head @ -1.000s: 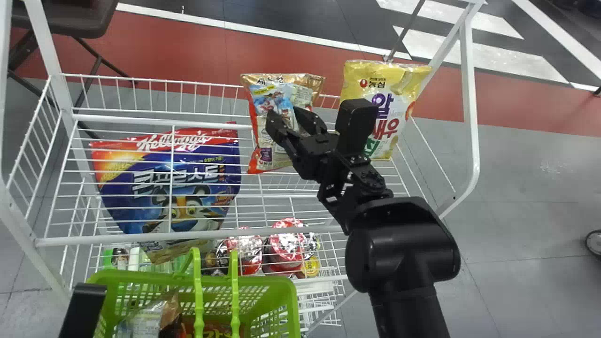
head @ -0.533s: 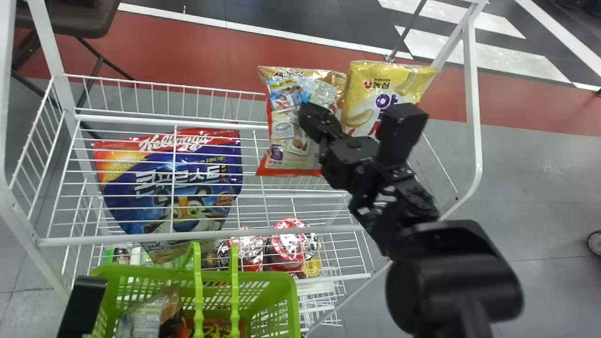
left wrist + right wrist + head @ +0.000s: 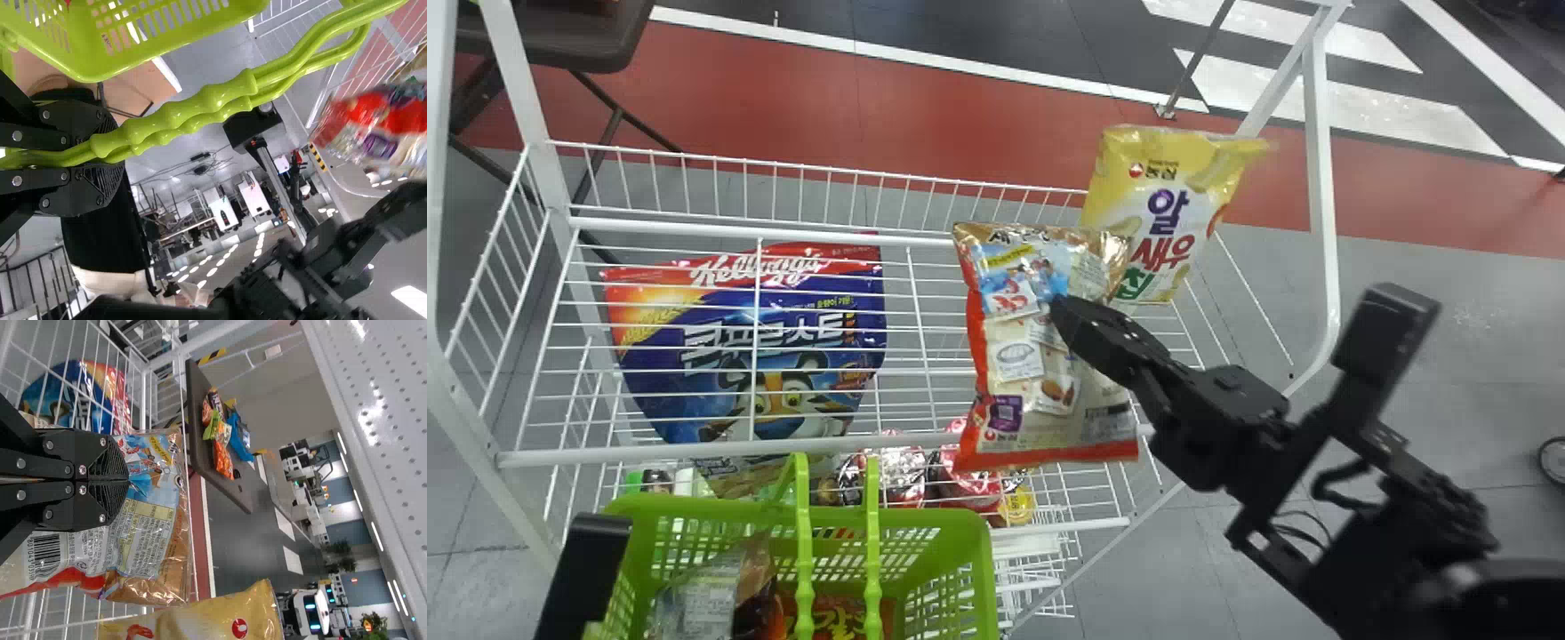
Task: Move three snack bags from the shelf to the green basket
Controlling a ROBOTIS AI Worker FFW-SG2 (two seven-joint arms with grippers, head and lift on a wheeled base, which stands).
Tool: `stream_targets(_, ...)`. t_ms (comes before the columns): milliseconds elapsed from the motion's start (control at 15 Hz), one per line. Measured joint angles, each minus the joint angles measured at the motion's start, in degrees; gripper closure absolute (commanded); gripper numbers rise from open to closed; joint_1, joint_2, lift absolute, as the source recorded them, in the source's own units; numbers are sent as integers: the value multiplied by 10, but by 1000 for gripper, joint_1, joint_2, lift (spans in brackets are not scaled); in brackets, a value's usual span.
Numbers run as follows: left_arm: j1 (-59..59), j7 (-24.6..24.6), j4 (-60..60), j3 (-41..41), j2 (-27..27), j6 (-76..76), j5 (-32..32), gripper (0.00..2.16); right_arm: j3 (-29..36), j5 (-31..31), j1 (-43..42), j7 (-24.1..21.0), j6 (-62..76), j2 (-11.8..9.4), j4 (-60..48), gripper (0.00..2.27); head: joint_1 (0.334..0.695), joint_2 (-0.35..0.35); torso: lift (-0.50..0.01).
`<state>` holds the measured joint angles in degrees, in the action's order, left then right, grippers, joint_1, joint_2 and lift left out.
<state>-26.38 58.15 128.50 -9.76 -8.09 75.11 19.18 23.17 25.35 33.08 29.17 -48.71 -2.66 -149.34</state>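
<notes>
Three bags [image 3: 1018,373] are at one shelf [image 3: 605,455], near one basket [image 3: 983,578].

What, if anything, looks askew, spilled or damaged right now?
Only the yellow bag looks askew: it leans on the wire shelf, tilted to one side, its top sticking up above the back rail. I see no spill or tear, and the gold-and-red bag in the right claw looks whole.
</notes>
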Motion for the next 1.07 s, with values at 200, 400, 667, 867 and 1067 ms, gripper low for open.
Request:
stream_targets(200,-3,-3,1,-4,3,-1,-1,1825,46,47,32,50,-49,5,-26,2243,695,-350,-47)
stream_targets(400,-13,-3,6,-5,4,-1,-3,1825,69,67,70,83,-127,18,-49,2243,695,-350,-47)
stream_targets(667,-24,-4,18,-1,4,-3,-4,1825,67,72,96,101,-201,17,-46,2243,695,-350,-47)
stream_targets(867,-29,-4,26,-2,4,-3,-4,1825,29,47,100,100,-218,7,-4,2243,695,-350,-47)
stream_targets(1067,-35,-6,35,-3,4,-3,-6,1825,-29,22,96,98,-193,-10,57,2243,695,-350,-47)
